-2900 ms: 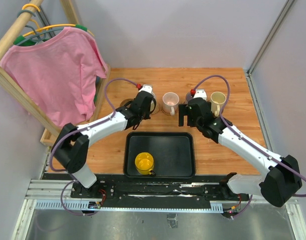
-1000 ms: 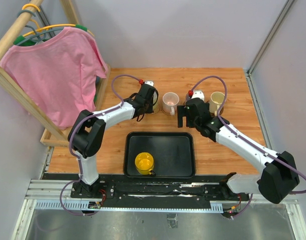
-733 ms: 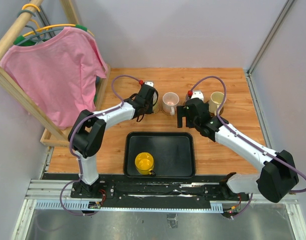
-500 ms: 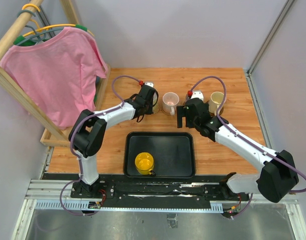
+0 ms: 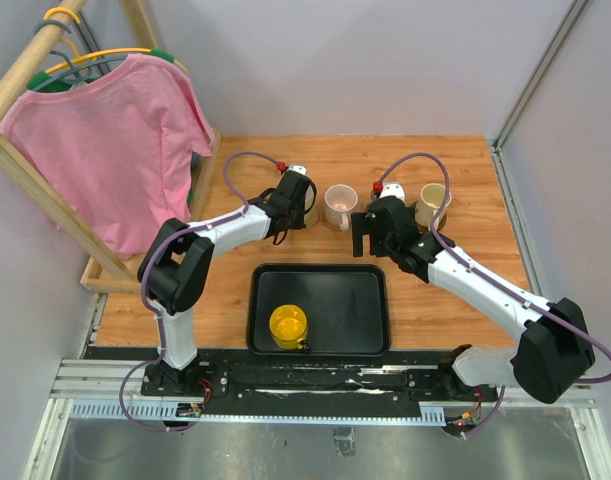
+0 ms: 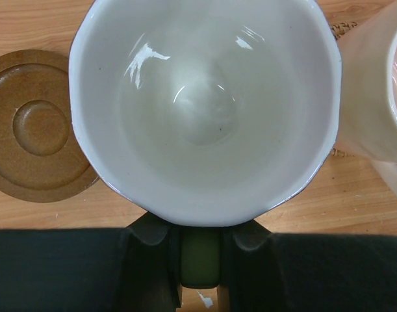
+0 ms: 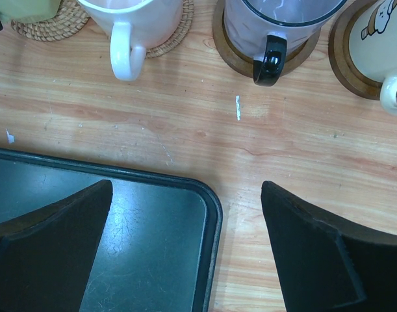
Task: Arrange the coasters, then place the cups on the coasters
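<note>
My left gripper (image 6: pixel 199 242) is shut on the handle of the white cup (image 6: pixel 204 97), which fills the left wrist view. An empty dark coaster (image 6: pixel 36 127) lies to its left, and the pink cup (image 6: pixel 377 84) stands to its right. In the right wrist view the pink cup (image 7: pixel 130 16) sits on a woven coaster (image 7: pixel 175 29). The greyish purple cup (image 7: pixel 271 49) and the cream cup (image 7: pixel 380 26) each sit on a dark coaster. My right gripper (image 7: pixel 185 195) hangs open over the tray's far right corner. The yellow cup (image 5: pixel 288 325) stands in the tray.
The black tray (image 5: pixel 360 300) lies at the near middle of the table. A wooden rack with a pink shirt (image 5: pixel 115 140) stands at the left edge. Grey walls close the back and right sides.
Since the earliest frame the left arm has folded at the elbow and carried the white cup slightly toward the back. Over the last second nothing visibly moves.
</note>
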